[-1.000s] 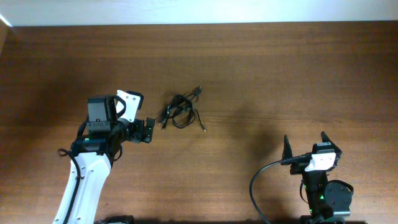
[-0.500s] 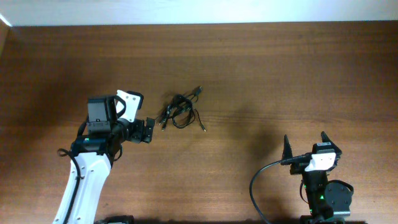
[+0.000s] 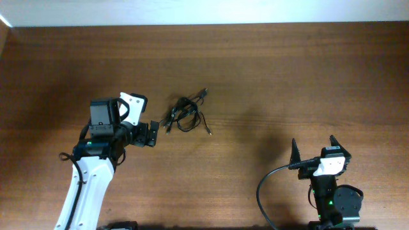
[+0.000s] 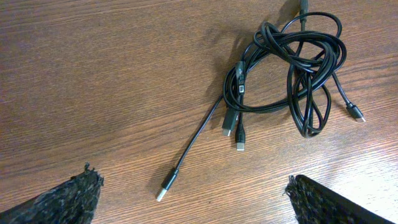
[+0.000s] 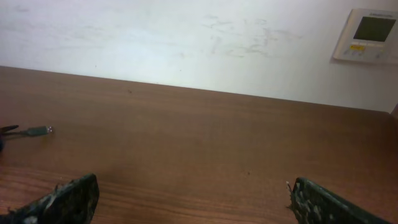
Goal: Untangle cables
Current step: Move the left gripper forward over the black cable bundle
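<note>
Cables [image 3: 186, 115] lie bunched in a loose knot on the table [image 3: 287, 70], just beside the left gripper [image 3: 146, 119], ahead of its fingertips and not touching them. Several plug ends stick out of the knot toward the left gripper, and one straight strand [image 4: 193, 146] reaches nearest to it. Left gripper jaws spread wide, nothing between them. Right gripper [image 3: 313, 145] sits well apart from the left gripper, beyond the knot, jaws also spread wide, holding nothing, cables nowhere near it
</note>
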Robot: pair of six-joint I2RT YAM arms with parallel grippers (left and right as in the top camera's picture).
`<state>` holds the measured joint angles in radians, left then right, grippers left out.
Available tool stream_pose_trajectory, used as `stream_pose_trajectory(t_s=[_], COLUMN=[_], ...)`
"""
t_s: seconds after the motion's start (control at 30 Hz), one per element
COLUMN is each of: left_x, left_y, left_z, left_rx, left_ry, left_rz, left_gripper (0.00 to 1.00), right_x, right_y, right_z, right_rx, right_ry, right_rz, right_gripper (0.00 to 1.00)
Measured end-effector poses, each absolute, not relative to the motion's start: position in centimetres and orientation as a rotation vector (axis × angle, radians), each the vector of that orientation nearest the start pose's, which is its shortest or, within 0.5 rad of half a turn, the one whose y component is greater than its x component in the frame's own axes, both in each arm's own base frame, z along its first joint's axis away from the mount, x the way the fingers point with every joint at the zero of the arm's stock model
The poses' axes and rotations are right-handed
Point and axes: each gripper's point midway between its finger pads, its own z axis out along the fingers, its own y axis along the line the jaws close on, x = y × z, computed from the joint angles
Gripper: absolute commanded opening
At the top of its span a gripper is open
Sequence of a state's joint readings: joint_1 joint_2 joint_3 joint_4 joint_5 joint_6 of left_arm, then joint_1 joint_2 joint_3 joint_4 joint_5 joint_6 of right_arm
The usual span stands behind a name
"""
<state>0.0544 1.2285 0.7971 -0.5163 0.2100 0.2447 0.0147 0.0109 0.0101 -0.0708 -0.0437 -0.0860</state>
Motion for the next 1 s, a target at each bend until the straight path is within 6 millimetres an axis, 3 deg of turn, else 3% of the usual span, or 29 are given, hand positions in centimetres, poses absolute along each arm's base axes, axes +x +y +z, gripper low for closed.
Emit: stream_pose_trajectory(t_s=[0.3, 0.37, 0.47, 0.6, 0.7, 1.0], left_x=[32.8, 33.5, 36.3, 38.7, 38.9, 38.9], left_y=[-2.0, -2.6, -5.5, -6.6, -6.5, -6.2], left_z=[11.3, 11.3, 11.9, 9.7, 7.1, 5.4], left_rx=[0.327, 0.353, 0.451, 0.417, 0.384, 0.369], left_ry=[2.489, 2.501, 2.485, 2.557, 2.629, 2.672], left_rz=[-0.147, -0.157, -0.193, -0.233, -0.246, -0.224], left_gripper=[0.99, 0.99, 0.99, 0.99, 0.99, 0.99], right_x=[24.6, 24.6, 24.6, 24.6, 24.6, 24.6], right_y=[1.1, 1.1, 1.1, 1.1, 1.1, 1.1], right_z=[15.9, 15.9, 15.9, 15.9, 15.9, 15.9], right_rx=[-0.116, -0.116, -0.116, -0.116, -0.116, -0.117], right_ry=[1.638, 1.639, 1.638, 1.638, 1.638, 1.638], right_rz=[-0.019, -0.019, -0.018, -0.019, -0.019, -0.019], right_gripper=[0.99, 0.99, 0.99, 0.99, 0.99, 0.99])
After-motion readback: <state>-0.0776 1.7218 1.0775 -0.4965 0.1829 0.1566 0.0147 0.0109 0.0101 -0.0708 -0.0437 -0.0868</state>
